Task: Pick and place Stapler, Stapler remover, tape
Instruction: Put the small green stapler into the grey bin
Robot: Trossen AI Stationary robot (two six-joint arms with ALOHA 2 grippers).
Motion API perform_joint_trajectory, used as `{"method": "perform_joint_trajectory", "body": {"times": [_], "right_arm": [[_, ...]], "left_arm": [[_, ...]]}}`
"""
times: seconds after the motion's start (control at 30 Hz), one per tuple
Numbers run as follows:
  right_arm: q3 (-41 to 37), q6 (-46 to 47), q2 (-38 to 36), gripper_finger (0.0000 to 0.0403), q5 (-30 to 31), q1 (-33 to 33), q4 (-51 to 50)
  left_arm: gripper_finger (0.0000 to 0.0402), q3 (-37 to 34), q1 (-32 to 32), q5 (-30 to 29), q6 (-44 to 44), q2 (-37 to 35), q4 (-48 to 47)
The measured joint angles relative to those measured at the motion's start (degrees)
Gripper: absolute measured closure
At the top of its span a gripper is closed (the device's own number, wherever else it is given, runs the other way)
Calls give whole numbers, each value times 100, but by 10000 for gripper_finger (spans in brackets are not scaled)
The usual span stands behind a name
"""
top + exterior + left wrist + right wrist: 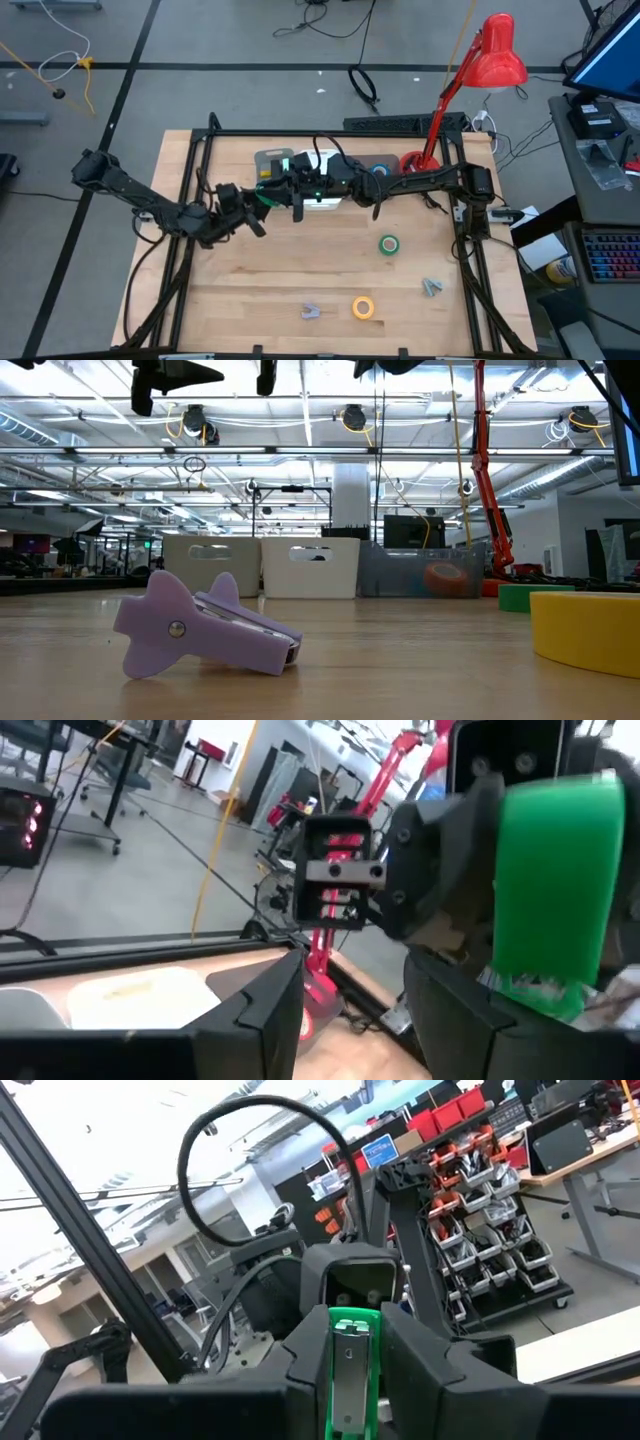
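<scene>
A green stapler (270, 192) hangs in the air above the table's far middle, and my right gripper (352, 1332) is shut on it. My left gripper (355, 992) stands open just to the stapler's left, with only the table showing between its fingers. The stapler (555, 890) sits beside one of its fingers, not between them. On the near half of the table lie a purple staple remover (200, 630), a grey staple remover (432, 287), a yellow tape roll (363, 307) and a green tape roll (388, 244), each lying flat on the wood. My right gripper pinches the green stapler's two sides (350, 1380) between its two fingers. The fingers come roughly level from the table's right. The stapler sticks out ahead of them toward my left gripper, lifted clear of the table.
Bins stand in a row along the far edge: a grey one (275, 160), a white one (322, 168) and one holding a blue tape roll (381, 170). A red desk lamp (495, 55) rises from the far right corner. A black frame (200, 150) rims the table.
</scene>
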Motion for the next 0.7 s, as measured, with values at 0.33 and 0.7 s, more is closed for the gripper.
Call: {"method": "perform_joint_trajectory", "body": {"times": [0.33,0.7], "right_arm": [[0,-94,0,344,26,-66,-64],[0,-120,0,344,32,-87,-60]], "left_arm": [[229,0,-179,261,-205,0,-155],[229,0,-287,303,-251,0,-167]]}}
